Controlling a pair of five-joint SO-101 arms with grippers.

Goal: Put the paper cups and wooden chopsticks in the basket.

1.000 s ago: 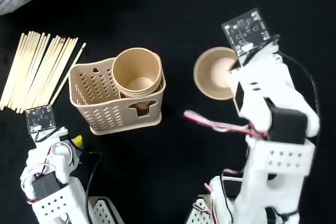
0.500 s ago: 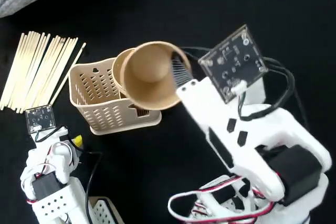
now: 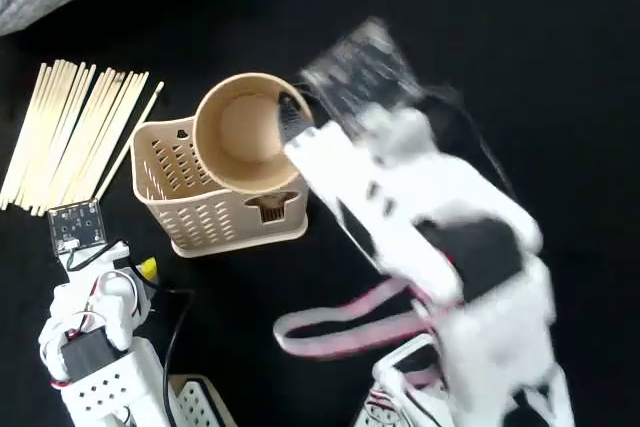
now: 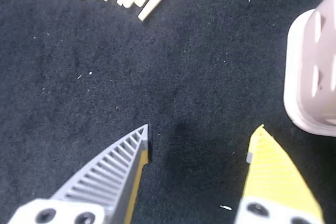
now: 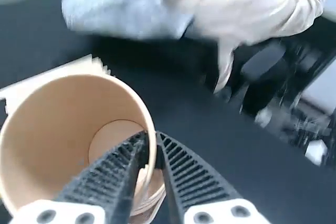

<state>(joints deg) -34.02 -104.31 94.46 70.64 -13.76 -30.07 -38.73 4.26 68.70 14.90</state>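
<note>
while the right gripper pinches the paper cup over the basket, the chopsticks lie at the left edge of the table, not packed yet; the left gripper hangs spread apart.

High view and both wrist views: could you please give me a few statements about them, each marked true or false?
1. The right claw is shut on the rim of the paper cup. True.
2. The chopsticks lie inside the basket. False: they lie on the table beside it.
3. The left claw is open above the bare table. True.
4. The paper cup stands on the table, away from the basket. False: it is held over the basket.
</note>
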